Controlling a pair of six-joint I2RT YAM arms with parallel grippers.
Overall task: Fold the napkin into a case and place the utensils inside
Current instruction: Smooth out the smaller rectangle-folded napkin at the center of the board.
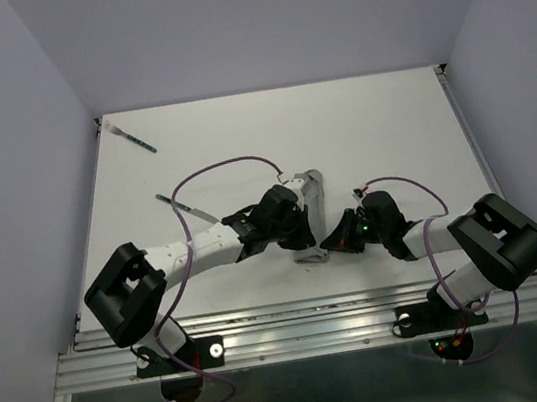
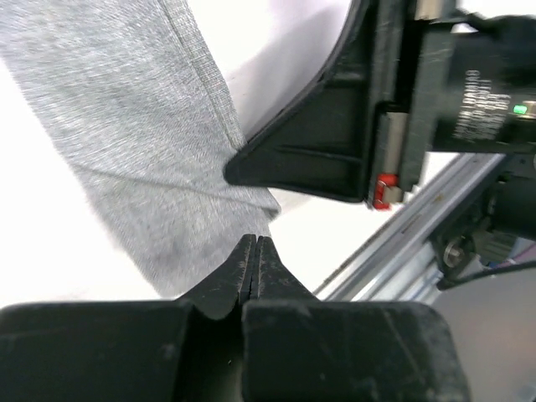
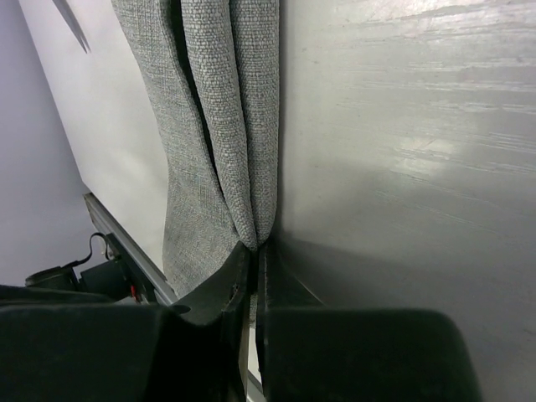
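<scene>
1. Two arms meet near the middle of the white counter (image 1: 367,115), close to its near edge, with the napkin (image 1: 312,205) between them.
2. The napkin is grey cloth folded into a narrow strip. It runs from far to near on the counter, and both wrists partly cover it in the top view.
3. The right gripper (image 3: 254,254) has its fingers pressed together on the napkin. In the right wrist view, several layers of cloth run together into the tips.
4. In the left wrist view, a tip of the right gripper touches the side edge of the napkin, and a crease runs across the cloth from this place.
5. The left gripper (image 2: 252,244) has its fingers closed with no gap. The tips stand just at the near corner of the napkin. No cloth is caught between them.
6. Both utensils lie on the counter, well apart from the napkin, on the left side.
7. The knife (image 1: 187,208) lies near the left forearm, its blade pointing towards the near right.
8. The other utensil (image 1: 134,139) lies near the far left corner, its teal handle towards the right.
</scene>
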